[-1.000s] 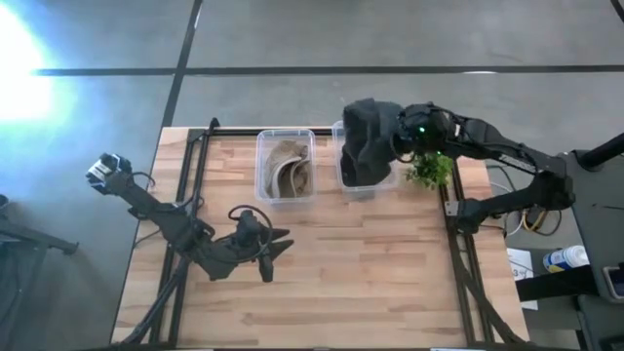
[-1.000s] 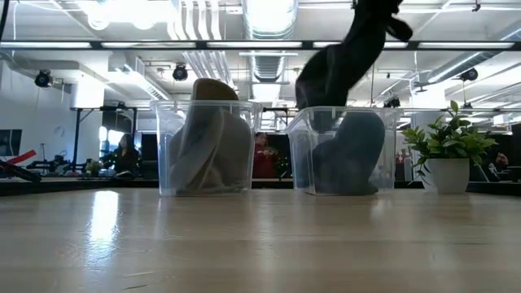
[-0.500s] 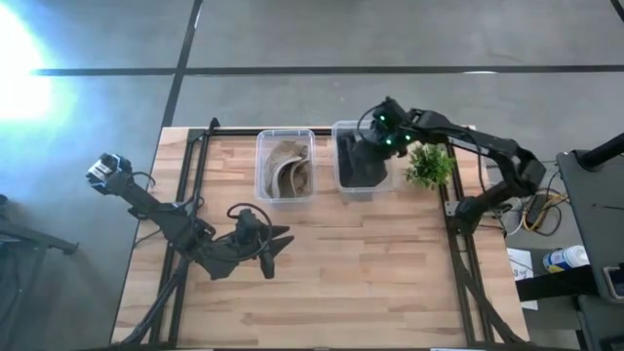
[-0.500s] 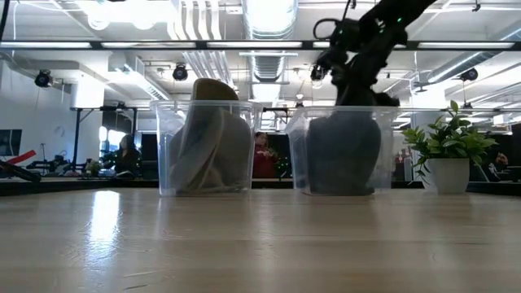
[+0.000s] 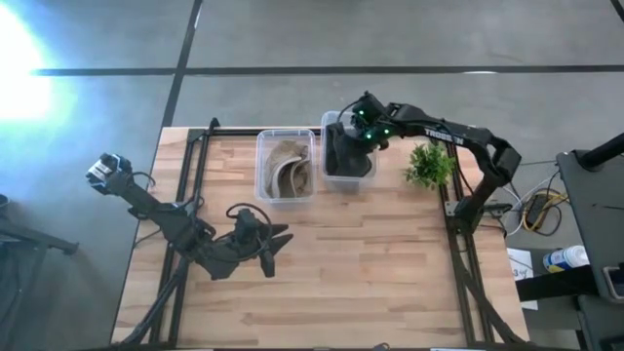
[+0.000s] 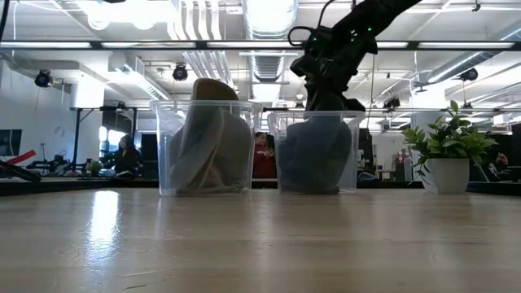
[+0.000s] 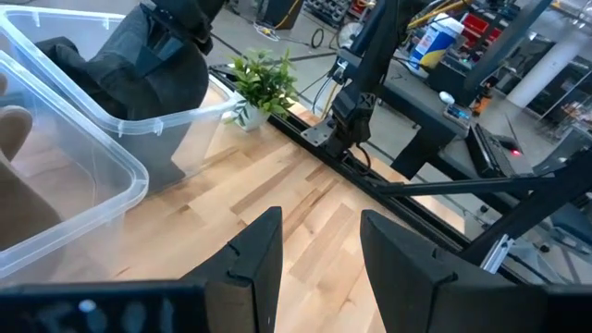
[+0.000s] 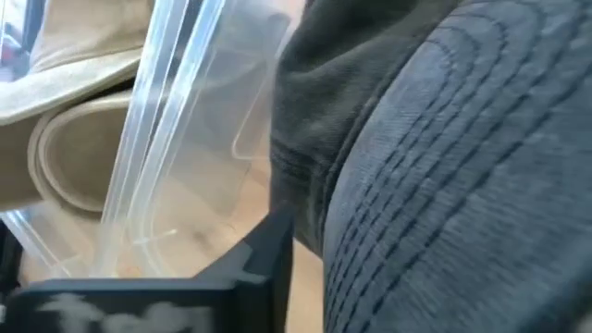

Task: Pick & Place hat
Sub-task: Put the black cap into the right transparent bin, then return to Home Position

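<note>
A dark grey hat (image 5: 346, 156) sits bunched inside the right clear bin (image 6: 352, 155), filling it up to the rim. My right gripper (image 5: 359, 132) reaches down from above into that bin's top and is letting go of the hat (image 6: 313, 155). A tan hat (image 5: 286, 166) rests in the left clear bin (image 5: 261, 166). My left gripper (image 5: 276, 249) waits open, high over the table's middle, nearer the near edge, touching nothing. In the left wrist view its fingers (image 7: 264, 250) point across the bare wood. My right gripper releases the dark hat at its upper part (image 8: 314, 213), coming from above and slanting down. The cloth fills the right wrist view and hides one finger; only one finger (image 8: 268, 259) shows beside it. The hat's lower bulk rests in the bin.
The two bins stand side by side near the table's far edge. A small potted plant (image 5: 429, 166) stands right of the dark hat's bin. Bare wood lies across the table's middle and near side. People and gear show in the room beyond (image 6: 260, 155).
My right gripper has come down and toward the table's left, carrying the dark hat from hanging above the bin down into it. The hat now sits bunched in the bin. The bin itself has slid left, closer to the tan hat's bin and away from the plant.
</note>
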{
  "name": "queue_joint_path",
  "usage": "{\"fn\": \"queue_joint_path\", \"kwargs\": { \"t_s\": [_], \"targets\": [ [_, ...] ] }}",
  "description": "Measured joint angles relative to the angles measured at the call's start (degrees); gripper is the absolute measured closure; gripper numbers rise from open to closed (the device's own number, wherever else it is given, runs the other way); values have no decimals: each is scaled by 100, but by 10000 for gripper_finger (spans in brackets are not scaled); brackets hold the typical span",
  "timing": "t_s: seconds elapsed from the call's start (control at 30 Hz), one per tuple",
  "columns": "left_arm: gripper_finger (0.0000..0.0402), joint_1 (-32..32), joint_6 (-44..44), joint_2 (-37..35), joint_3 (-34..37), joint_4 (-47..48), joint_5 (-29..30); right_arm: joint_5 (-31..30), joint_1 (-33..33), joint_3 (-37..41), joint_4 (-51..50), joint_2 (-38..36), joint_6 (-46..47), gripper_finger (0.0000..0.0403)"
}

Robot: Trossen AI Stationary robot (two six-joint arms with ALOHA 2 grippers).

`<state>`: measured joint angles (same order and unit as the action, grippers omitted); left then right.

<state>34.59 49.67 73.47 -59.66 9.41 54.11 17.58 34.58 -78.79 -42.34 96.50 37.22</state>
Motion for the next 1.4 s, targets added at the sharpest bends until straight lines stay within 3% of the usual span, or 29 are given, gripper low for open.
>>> {"fn": "queue_joint_path", "kwargs": {
  "t_s": [0.2,0.3,0.6,0.67,0.97,1.1,1.17,1.33,1.4],
  "targets": [
    [262,0,11,0,2,255,2,-211,-252,-39,-135,-360,-125,244],
    [262,0,9,0,2,315,2,-658,-353,-35,-287,-744,-154,219],
    [262,-235,-60,-166,2,315,-162,-1195,-668,-25,-641,-2142,-437,194],
    [262,-470,-165,-300,2,315,-663,-1267,-893,-25,-671,-2517,-635,195],
    [262,-2138,-1377,-505,2,-25,-3937,-1347,-2565,271,-698,-4143,-1091,200],
    [262,-2699,-1659,-509,2,-400,-5309,-1794,-3423,669,-680,-4831,-1212,200],
    [262,-2921,-1677,-547,2,-437,-5468,-2069,-3792,864,-711,-5166,-1142,200],
    [262,-3410,-990,-737,-2,-108,-4854,-2706,-4034,1234,-1044,-5868,64,200],
    [262,-3399,-1309,-801,2,-250,-4859,-2628,-4036,1443,-927,-6144,-161,200]
  ]
}}
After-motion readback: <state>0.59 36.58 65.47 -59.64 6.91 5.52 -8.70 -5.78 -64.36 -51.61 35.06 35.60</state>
